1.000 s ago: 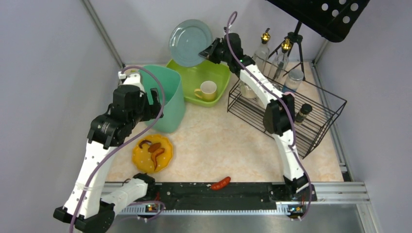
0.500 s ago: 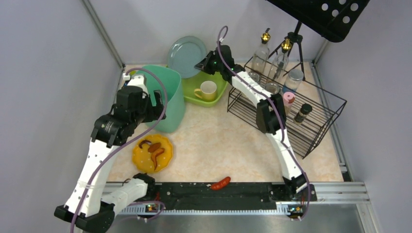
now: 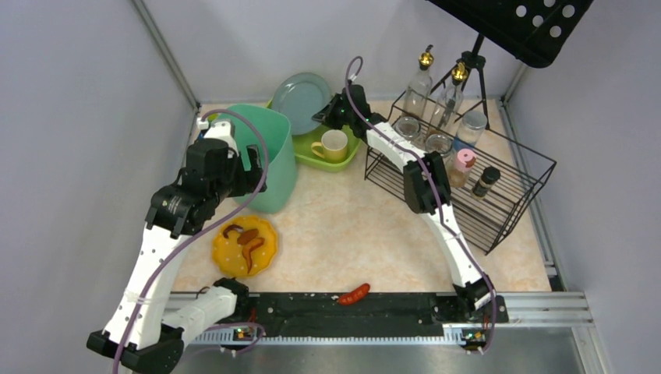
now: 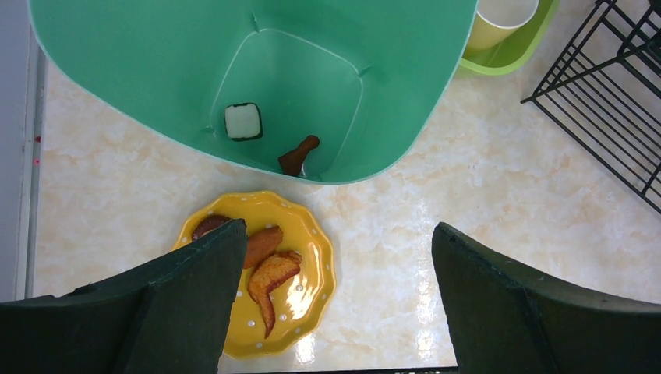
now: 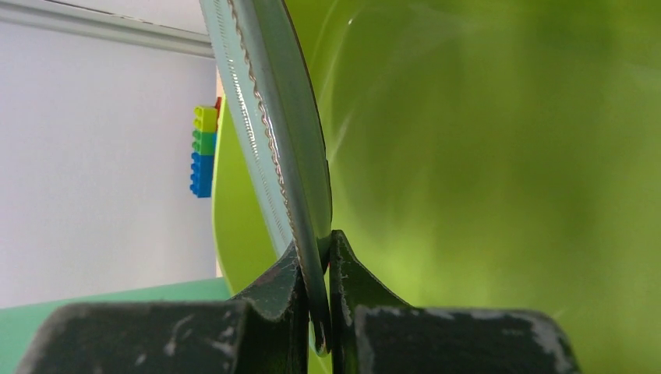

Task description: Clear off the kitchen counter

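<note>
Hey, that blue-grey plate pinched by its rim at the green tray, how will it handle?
The plate looks rigid: it stands on edge from one rim pinch without sagging. The right fingers grip only a thin, glossy edge, so it may pivot or slip. Being round, it could roll if set down edgewise.
</note>
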You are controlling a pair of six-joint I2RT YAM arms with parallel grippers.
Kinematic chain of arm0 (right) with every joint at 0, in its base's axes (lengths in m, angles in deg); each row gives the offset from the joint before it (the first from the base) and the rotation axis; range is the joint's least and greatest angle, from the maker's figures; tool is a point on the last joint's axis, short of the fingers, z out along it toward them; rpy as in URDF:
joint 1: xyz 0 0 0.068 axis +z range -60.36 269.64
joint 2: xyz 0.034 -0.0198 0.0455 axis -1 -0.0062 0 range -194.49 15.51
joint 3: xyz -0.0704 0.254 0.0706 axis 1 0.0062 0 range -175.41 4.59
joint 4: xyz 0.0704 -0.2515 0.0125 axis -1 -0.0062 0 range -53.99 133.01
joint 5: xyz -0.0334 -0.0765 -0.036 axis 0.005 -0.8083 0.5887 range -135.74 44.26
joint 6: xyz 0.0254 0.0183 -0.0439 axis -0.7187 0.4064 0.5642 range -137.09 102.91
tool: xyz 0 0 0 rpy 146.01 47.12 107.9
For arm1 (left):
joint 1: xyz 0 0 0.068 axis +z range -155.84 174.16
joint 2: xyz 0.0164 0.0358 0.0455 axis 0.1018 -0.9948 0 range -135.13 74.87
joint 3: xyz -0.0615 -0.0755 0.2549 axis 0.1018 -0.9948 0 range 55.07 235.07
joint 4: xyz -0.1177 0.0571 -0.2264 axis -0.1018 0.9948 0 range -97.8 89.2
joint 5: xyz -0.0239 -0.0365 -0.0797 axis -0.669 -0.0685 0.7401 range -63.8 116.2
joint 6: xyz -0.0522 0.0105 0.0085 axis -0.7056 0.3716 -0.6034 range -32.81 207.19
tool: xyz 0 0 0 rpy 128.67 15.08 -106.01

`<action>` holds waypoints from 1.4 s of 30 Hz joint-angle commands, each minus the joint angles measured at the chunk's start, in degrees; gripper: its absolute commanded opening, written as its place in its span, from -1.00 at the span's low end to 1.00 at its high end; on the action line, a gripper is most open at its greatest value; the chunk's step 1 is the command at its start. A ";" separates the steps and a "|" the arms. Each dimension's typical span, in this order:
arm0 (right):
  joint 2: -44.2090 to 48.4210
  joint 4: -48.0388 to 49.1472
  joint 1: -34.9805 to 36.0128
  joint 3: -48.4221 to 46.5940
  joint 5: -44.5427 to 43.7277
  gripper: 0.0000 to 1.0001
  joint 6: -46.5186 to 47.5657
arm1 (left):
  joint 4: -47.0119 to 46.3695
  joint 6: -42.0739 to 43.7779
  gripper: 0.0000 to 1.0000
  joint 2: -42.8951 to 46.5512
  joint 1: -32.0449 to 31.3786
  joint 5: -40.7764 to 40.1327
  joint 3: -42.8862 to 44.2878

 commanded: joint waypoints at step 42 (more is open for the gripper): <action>0.33 2.65 1.38 -7.18 0.20 -0.34 -0.44 | -3.19 0.35 0.86 0.32 -0.03 1.13 -1.81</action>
